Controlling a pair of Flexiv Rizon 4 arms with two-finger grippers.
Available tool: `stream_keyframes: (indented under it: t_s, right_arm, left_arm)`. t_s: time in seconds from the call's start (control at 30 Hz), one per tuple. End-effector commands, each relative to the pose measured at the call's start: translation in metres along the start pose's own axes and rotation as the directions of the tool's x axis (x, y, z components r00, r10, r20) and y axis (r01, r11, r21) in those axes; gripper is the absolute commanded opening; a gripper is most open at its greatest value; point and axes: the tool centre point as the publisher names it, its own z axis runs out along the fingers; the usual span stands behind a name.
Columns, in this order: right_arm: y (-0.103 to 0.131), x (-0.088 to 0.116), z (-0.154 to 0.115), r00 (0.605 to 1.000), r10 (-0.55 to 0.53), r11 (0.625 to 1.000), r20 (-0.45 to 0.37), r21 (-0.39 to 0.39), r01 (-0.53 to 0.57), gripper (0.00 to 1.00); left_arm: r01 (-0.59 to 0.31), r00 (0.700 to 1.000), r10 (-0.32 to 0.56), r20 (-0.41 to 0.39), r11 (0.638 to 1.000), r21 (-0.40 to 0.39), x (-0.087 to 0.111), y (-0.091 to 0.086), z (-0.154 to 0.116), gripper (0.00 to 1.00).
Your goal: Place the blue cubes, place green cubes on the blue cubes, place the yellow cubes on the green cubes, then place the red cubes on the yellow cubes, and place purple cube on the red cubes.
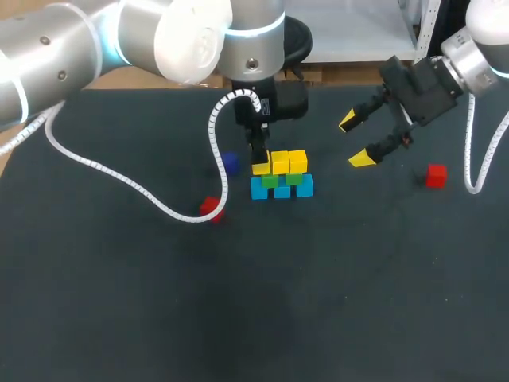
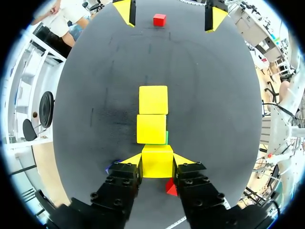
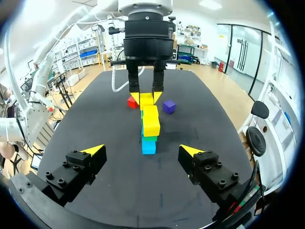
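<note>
Three yellow cubes [image 1: 297,161] line up over green cubes [image 1: 270,181] & blue cubes [image 1: 282,191] mid-desk [image 1: 358,278], w/ left-end yellow cube [image 1: 261,168] pinched in left gripper [image 2: 157,160], right gripper [image 1: 355,140] spread wide, apart to the row's right.

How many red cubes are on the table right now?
2. One red cube lies beside the white cable, front-left of the stack; the other red cube lies alone beside the right gripper.
</note>
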Motion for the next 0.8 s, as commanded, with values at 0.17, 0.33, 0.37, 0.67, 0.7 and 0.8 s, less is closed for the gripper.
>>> stream_keyframes:
  t_s: [0.17, 0.33, 0.37, 0.67, 0.7, 0.8]
  right_arm:
    - [0.0013, -0.0001, -0.0002, 1.000, 0.000, 1.000, 0.000, 0.003, 0.000, 1.00]
    - [0.0013, -0.0001, -0.0002, 1.000, 0.000, 1.000, 0.000, 0.003, 0.000, 1.00]
    - [0.0013, -0.0001, -0.0002, 1.000, 0.000, 1.000, 0.000, 0.003, 0.000, 1.00]
    - [0.0013, -0.0001, -0.0002, 1.000, 0.000, 1.000, 0.000, 0.003, 0.000, 1.00]
    - [0.0013, -0.0001, -0.0002, 1.000, 0.000, 1.000, 0.000, 0.003, 0.000, 1.00]
    - [0.0013, -0.0001, -0.0002, 1.000, 0.000, 1.000, 0.000, 0.003, 0.000, 1.00]
  left_arm:
    - [-0.002, 1.000, 0.002, -0.001, 1.000, 0.008, -0.0010, 0.0026, 0.0006, 0.00]
    - [-0.004, 1.000, 0.004, 0.004, 1.000, 0.011, -0.0011, 0.0036, 0.0010, 0.00]
    - [-0.004, 1.000, 0.004, 0.004, 1.000, 0.010, -0.0011, 0.0036, 0.0010, 0.00]
    - [-0.003, 1.000, 0.003, 0.005, 1.000, 0.012, -0.0011, 0.0043, 0.0012, 0.00]
    - [-0.003, 1.000, 0.003, 0.005, 1.000, 0.012, -0.0011, 0.0043, 0.0012, 0.00]
    - [-0.004, 1.000, 0.004, 0.004, 1.000, 0.012, -0.0011, 0.0044, 0.0012, 0.00]
